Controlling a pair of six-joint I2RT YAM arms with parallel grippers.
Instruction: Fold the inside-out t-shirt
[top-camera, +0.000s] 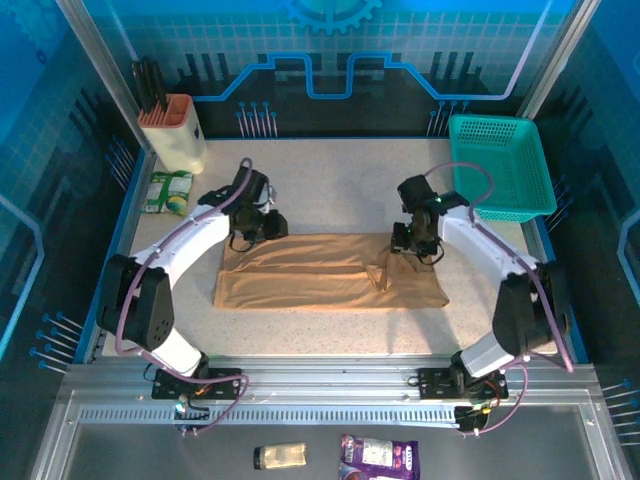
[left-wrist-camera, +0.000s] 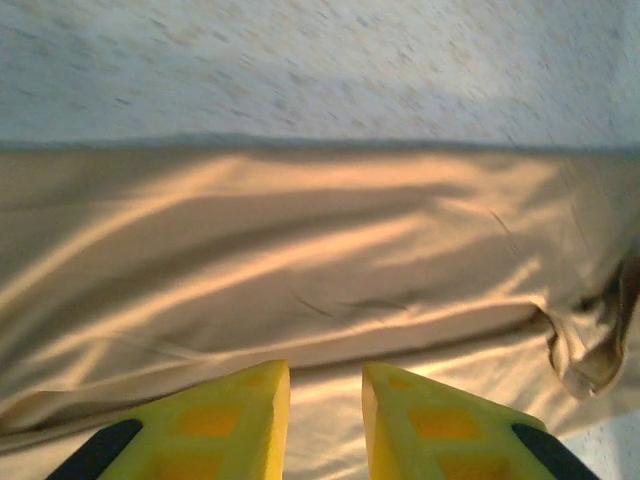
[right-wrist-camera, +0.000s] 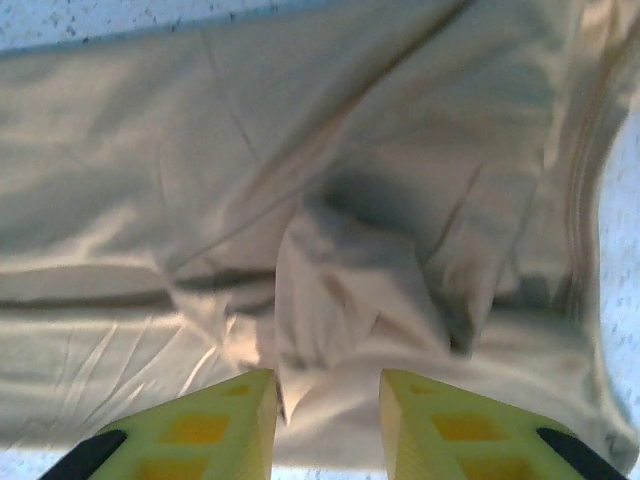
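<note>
**Item:** the inside-out t-shirt (top-camera: 330, 272), plain tan, one piece.

**Location:** middle of the tabletop (top-camera: 340, 185), lying as a long band that runs left to right, already doubled along its length. A bunched flap (right-wrist-camera: 350, 290) stands up a little toward the right end. Elsewhere the cloth lies flat with shallow wrinkles.

**Left hand** (top-camera: 262, 228): held well above the left part of the band. The left wrist view shows its yellow fingers (left-wrist-camera: 240, 410) parted, with cloth visible through the gap and nothing pinched. It reads as released.

**Right hand** (top-camera: 410, 243): at the far edge near the right end. Its fingers are parted too, and the bunched flap lies just beyond the gap. The fingers are not clamped on it, so this hand also reads as released (whether a pad brushes the cloth cannot be told).

**Handling, as judged:**
- Light, limp and thin, with no stiffness to hold a shape once lifted.
- Likely to drape and sag between two hold points, and to slide easily over the smooth tabletop.
- Not fragile.
- Layers may separate if only the top one is caught.

**Suggested hold:** pinch through all layers at the corners of a short end, one hand per corner. Smooth the raised flap before the next fold.
</note>
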